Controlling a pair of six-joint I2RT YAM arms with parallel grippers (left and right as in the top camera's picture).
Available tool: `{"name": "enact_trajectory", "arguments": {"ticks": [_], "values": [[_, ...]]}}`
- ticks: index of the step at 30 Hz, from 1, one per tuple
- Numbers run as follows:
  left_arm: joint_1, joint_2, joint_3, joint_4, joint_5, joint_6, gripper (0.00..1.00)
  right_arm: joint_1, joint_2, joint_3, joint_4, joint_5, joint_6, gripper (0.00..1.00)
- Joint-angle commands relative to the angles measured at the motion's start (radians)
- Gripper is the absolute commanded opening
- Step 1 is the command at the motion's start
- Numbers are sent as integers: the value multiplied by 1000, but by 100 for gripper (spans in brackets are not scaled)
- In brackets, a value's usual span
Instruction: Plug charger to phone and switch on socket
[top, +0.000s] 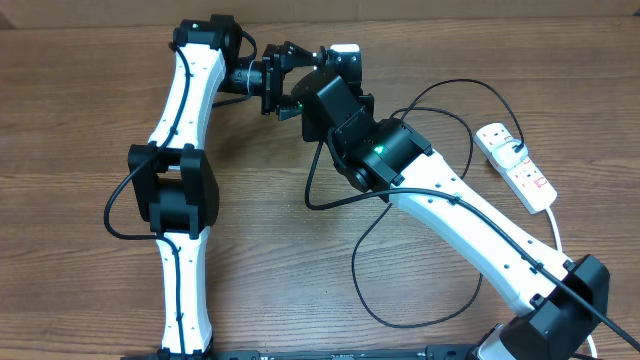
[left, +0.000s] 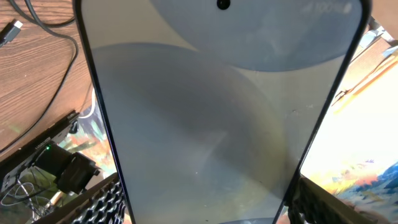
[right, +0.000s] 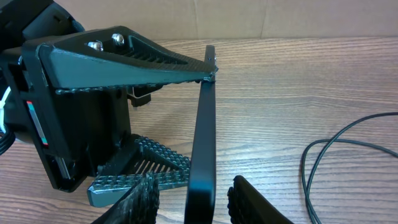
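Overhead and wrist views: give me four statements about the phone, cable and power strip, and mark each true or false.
1. The left gripper holds the phone. True.
2. The cable is plugged into the phone. False: its connector lies on the table.
3. The power strip lies on the table's left side. False: it lies on the right side.
4. The right gripper has one finger on each side of the phone. True.

Wooden table with cardboard behind it.
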Motion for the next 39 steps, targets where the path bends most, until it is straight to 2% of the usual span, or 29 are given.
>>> {"name": "enact_trajectory", "arguments": {"ticks": [1,39], "values": [[11,2,31,-3,63,20,72,-2,-6,6,8,-8,17,38],[11,2,31,-3,63,39,73,-2,-4,6,22,-8,17,28]]}}
